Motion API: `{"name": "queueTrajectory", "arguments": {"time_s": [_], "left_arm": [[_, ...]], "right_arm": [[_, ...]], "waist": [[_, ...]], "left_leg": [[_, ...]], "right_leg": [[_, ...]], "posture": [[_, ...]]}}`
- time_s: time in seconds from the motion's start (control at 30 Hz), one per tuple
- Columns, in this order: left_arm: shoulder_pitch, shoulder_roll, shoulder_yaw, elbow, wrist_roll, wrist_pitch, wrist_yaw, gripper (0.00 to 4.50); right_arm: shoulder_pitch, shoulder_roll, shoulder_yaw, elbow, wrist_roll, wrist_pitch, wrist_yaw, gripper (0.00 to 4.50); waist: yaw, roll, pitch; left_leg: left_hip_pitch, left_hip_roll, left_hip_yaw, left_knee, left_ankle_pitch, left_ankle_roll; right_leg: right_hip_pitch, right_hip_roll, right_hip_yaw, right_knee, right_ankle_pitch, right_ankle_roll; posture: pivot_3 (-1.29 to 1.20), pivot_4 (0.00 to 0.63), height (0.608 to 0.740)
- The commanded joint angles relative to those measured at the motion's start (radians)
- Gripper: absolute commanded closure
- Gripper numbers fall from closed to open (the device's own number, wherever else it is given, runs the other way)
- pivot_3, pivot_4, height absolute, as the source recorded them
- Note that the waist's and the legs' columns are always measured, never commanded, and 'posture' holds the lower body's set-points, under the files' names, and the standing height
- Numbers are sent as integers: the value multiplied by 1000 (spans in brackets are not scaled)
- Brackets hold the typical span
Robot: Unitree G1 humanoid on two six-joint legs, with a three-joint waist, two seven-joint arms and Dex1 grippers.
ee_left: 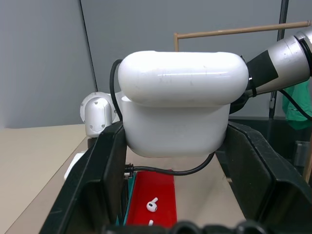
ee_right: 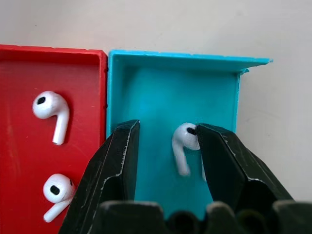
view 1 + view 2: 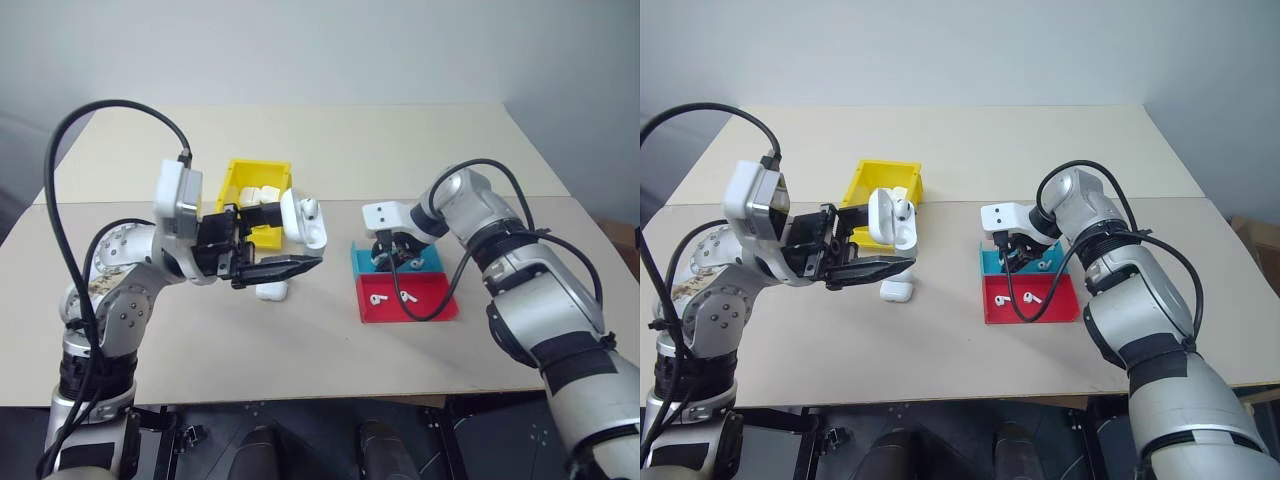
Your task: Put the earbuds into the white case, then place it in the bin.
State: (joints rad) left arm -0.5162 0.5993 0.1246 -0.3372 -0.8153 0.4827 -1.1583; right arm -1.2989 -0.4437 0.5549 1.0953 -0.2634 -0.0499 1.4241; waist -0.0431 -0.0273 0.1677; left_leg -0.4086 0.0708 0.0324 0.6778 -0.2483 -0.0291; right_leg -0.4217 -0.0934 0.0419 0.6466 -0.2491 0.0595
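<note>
The left gripper (image 3: pixel 268 243) is hovering above the beige table (image 3: pixel 330 345), its two black fingers clamped on the white case (image 3: pixel 303 220). The case is glossy, rounded and palm-sized; its hinged lid is standing open, and one earbud (image 3: pixel 311 208) is sitting in it with its rounded head poking up. In the left wrist view the case (image 1: pixel 178 109) is sitting between the black fingers, lid part above body.

Just behind the gripper the yellow bin (image 3: pixel 240 178) is standing on the table, tall-walled and open-topped, with identical white cases (image 3: pixel 258 193) lying inside. Another white case (image 3: pixel 271 291) is lying closed on the table below the gripper.

Further right, the blue tray (image 3: pixel 358 262) and the red tray (image 3: pixel 372 311) are sitting side by side, touching. Two small white stemmed earbuds (image 3: pixel 379 298) are lying in the red tray.

The right gripper (image 2: pixel 168 151) is pointing down into the blue tray, its fingers standing apart on either side of a white earbud (image 2: pixel 183 141) that is resting on the tray floor. The earbud's head is touching or nearly touching one finger (image 2: pixel 222 161); the other finger is standing clear of it.
</note>
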Motion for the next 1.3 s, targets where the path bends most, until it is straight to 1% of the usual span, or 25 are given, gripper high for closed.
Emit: {"name": "queueTrajectory", "arguments": {"time_s": [0.03, 0.3, 0.87, 1.27, 1.3], "left_arm": [[-2, 15, 25, -28, -19, -10, 9, 1741], [5, 21, 27, -34, -25, -13, 16, 1741], [20, 23, 30, -49, -30, -17, 19, 1741], [27, 26, 33, -62, -34, -14, 25, 1741], [27, 26, 34, -63, -35, -14, 25, 1741]], "right_arm": [[-32, 3, -33, 16, -17, -26, -9, 2132], [-35, 4, -49, 34, -46, -49, -5, 2132], [-52, 3, -39, 85, -119, -208, -33, 2132], [-54, 13, -42, 109, -140, -259, -40, 2132], [-53, 14, -43, 110, -141, -260, -40, 2324]], "waist": [[0, 0, 0], [0, 0, 0], [-2, 0, 0], [-2, 0, 0], [-2, 0, 0]], "left_leg": [[0, 0, 0, 0, 0, 0], [0, 0, 0, 0, 0, 0], [0, 0, 0, 0, 0, 0], [0, 0, 0, 0, 1, -1], [0, 0, 0, 0, 1, -1]], "right_leg": [[0, 0, 0, 0, 0, 0], [0, 0, 0, 0, 0, 0], [0, 0, 0, 0, 0, 0], [0, 0, 0, 0, 0, 0], [0, 0, 0, 0, 0, 0]], "posture": [[0, 150, 740], [0, 150, 740], [0, 150, 740], [0, 150, 740], [0, 150, 740]]}}
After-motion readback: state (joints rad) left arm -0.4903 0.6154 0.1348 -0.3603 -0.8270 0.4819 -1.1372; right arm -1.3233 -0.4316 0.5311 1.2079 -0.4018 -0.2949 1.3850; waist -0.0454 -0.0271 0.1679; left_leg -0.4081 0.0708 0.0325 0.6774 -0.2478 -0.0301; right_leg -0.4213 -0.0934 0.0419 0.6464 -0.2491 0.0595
